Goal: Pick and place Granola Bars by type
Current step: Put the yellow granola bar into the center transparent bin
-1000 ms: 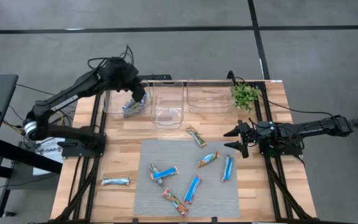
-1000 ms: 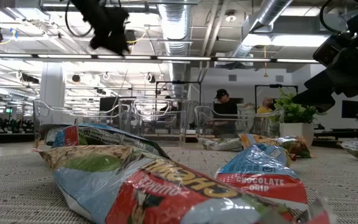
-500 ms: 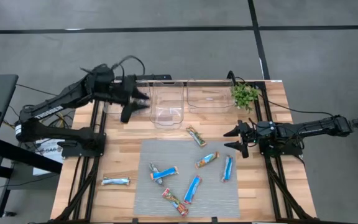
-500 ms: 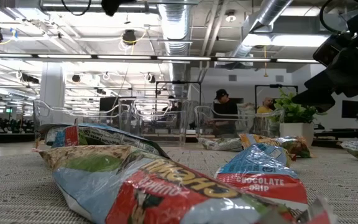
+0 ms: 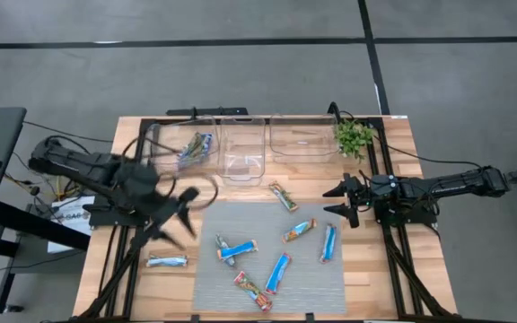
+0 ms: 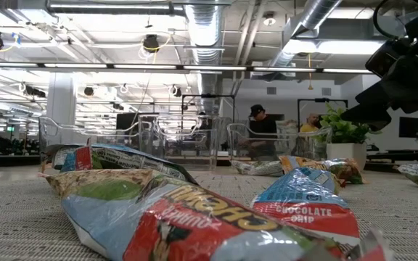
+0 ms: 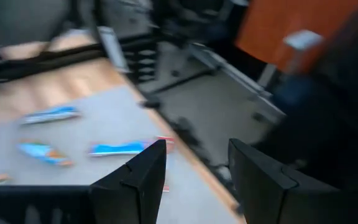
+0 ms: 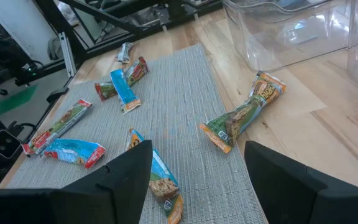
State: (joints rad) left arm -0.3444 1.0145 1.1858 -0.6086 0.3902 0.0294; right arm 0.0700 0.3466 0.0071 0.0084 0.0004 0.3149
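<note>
Tool on the left arm (image 5: 179,208), fingers apart and empty, hangs above the tabletop (image 5: 178,287); align it lengthwise over one of the Granola Bars (image 5: 167,261) on the wood nearby. Right tool (image 5: 342,201) waits open.

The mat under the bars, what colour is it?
Grey, finely woven mat; right wrist view shows it best.

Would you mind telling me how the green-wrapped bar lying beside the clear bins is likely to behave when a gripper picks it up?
The green-wrapped bar lies flat, so it probably won't roll or tip. Its wrapper looks crinkled and glossy with loose crimped ends, so it may slip or bend a little if pinched near an end. It looks small and thin, so it is likely light; a mid-body grasp seems safest.
</note>
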